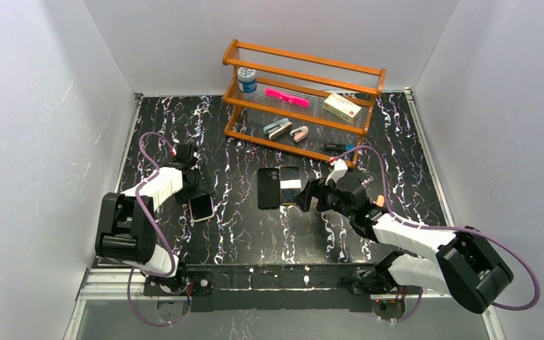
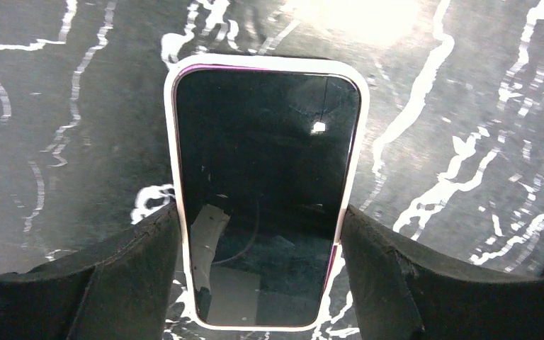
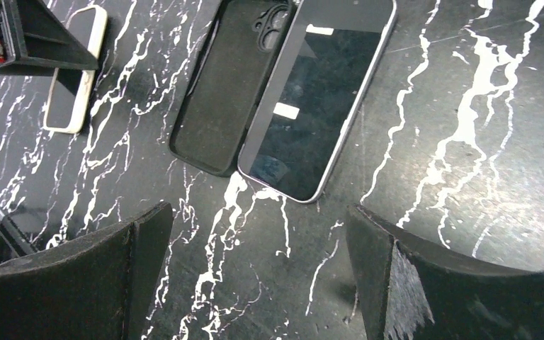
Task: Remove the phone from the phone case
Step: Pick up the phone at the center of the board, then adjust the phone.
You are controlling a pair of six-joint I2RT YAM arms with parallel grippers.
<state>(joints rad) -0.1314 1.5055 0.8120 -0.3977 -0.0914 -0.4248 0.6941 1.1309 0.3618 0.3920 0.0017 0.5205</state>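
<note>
A black case (image 1: 268,188) and a bare phone (image 1: 290,185) lay side by side. The left gripper (image 1: 197,198) sat at a white-cased phone (image 1: 202,209).

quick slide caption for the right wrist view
Open right claw hovers above a bare phone lying beside an empty black case on the marbled table.

I count two phones: one bare phone (image 1: 290,185) and one cased phone (image 1: 201,207). I count two cases: one empty black case (image 1: 268,188) and one white case (image 2: 171,142) around the second phone. There is one wooden rack (image 1: 304,71) with three shelves. On it I count one blue tub (image 1: 246,78), one pink stick (image 1: 287,97), one box (image 1: 342,107), one dark pen (image 1: 336,147), and two small clips, a grey clip (image 1: 278,129) and a pinkish clip (image 1: 299,134).
</note>
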